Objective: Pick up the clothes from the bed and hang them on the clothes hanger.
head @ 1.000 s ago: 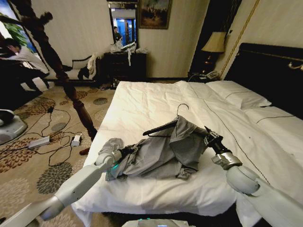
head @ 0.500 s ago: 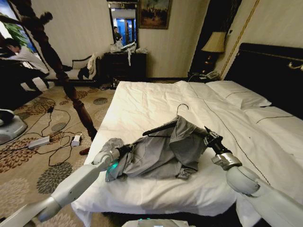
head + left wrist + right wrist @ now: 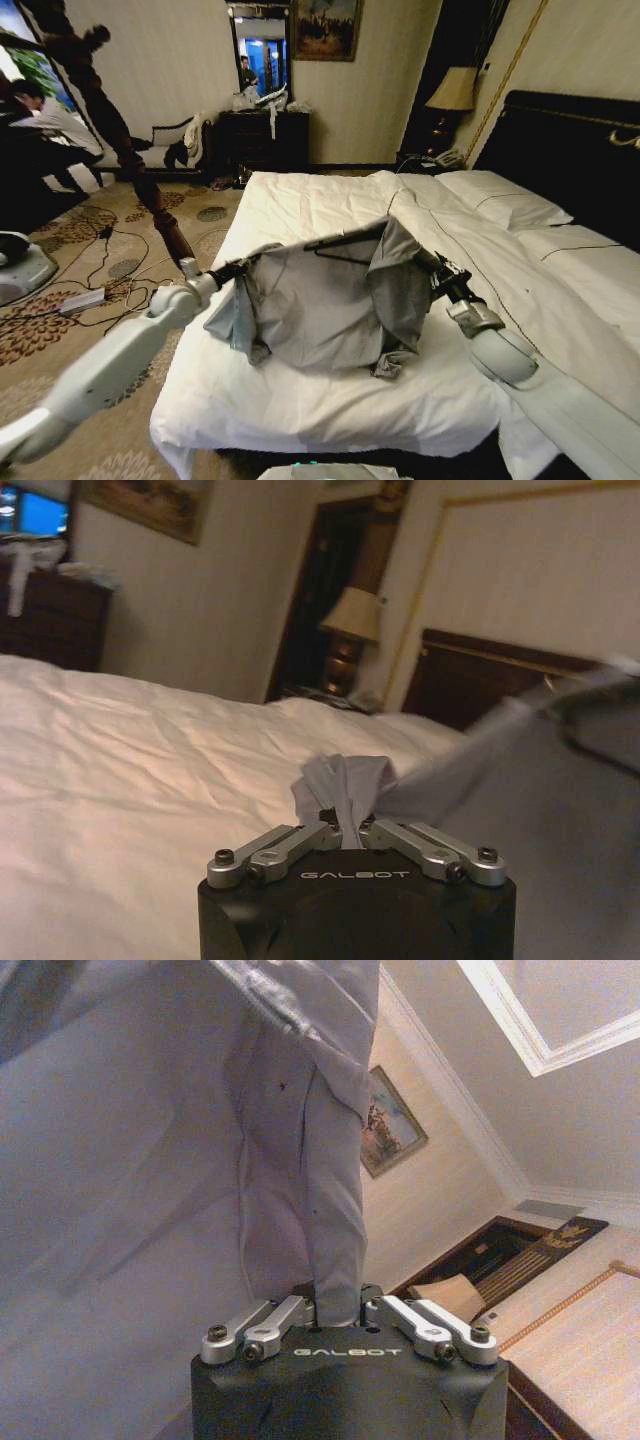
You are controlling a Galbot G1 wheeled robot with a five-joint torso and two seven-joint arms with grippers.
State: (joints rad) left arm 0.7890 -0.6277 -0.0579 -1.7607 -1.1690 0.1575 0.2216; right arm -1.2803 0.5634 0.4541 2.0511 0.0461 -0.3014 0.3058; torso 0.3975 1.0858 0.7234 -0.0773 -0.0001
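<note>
The light grey clothes [image 3: 320, 305], a shirt, hang spread above the white bed [image 3: 300, 200], stretched between both grippers. My left gripper [image 3: 237, 267] is shut on the shirt's edge near the bed's left side; the left wrist view shows a bunch of fabric [image 3: 340, 780] pinched in that gripper [image 3: 340, 832]. My right gripper [image 3: 433, 275] is shut on the opposite edge, and a strip of cloth [image 3: 335, 1230] rises from that gripper [image 3: 340, 1312]. The dark clothes hanger [image 3: 345, 241] lies along the shirt's top edge, partly inside the fabric. The shirt's lower hem touches the duvet.
A tall dark wooden coat stand [image 3: 120, 130] leans over the carpet left of the bed. Cables and a power strip [image 3: 85, 298] lie on the floor there. White pillows [image 3: 500, 200] and a dark headboard [image 3: 570, 150] are at the right, with a lamp [image 3: 455, 90] behind.
Both arms have risen and the left gripper has swung out to the left. The shirt has gone from a crumpled heap on the duvet to hanging spread between them, and the hanger rose with it.
</note>
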